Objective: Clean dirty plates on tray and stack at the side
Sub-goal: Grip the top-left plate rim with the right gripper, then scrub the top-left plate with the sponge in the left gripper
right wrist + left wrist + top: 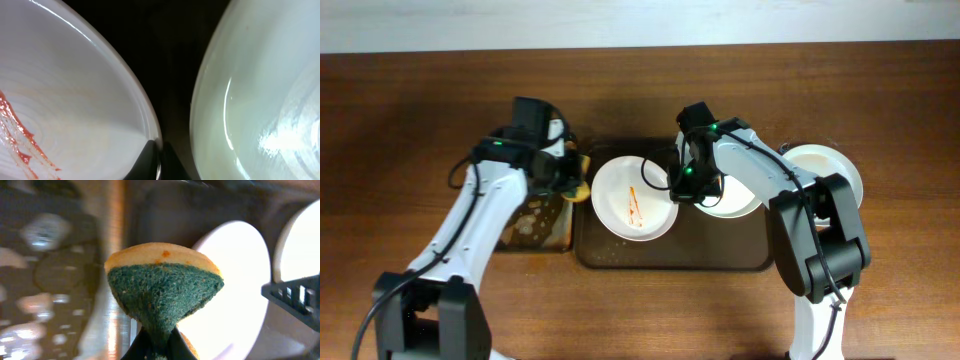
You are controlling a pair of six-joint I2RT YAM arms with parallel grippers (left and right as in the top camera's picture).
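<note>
The left jaws are clenched on a sponge (162, 287), pinching its lower end so the green scouring face flares wide above the grip; the yellow layer runs along its top edge and carries a small orange fleck. From overhead the sponge sits at the left rim of the streaked plate (633, 197), over the border between the small tray (535, 232) and the tray (670, 255); whether it touches the plate cannot be told.

The right jaws are closed on the right-hand rim of the streaked plate, one tip on either side of the edge in the right wrist view; the sauce streak (20, 137) lies red-orange further in on the plate's white surface. Just beside that grip, across a narrow dark strip of tray floor, curves the rim of the second plate (250, 100), pale and glossy with light glinting on it.

Both of these plates lie inside the tray, the streaked plate in its left half and the second plate in its right half, partly covered by the right arm (800, 210). The third plate (830, 165) rests on the tabletop (410, 110) just beside the tray's right end, its lower left edge hidden by the same arm. The small tray, brown-stained and wet-looking, lies against the tray's left side beneath the left arm (470, 220); the tabletop is dark wood grain.
</note>
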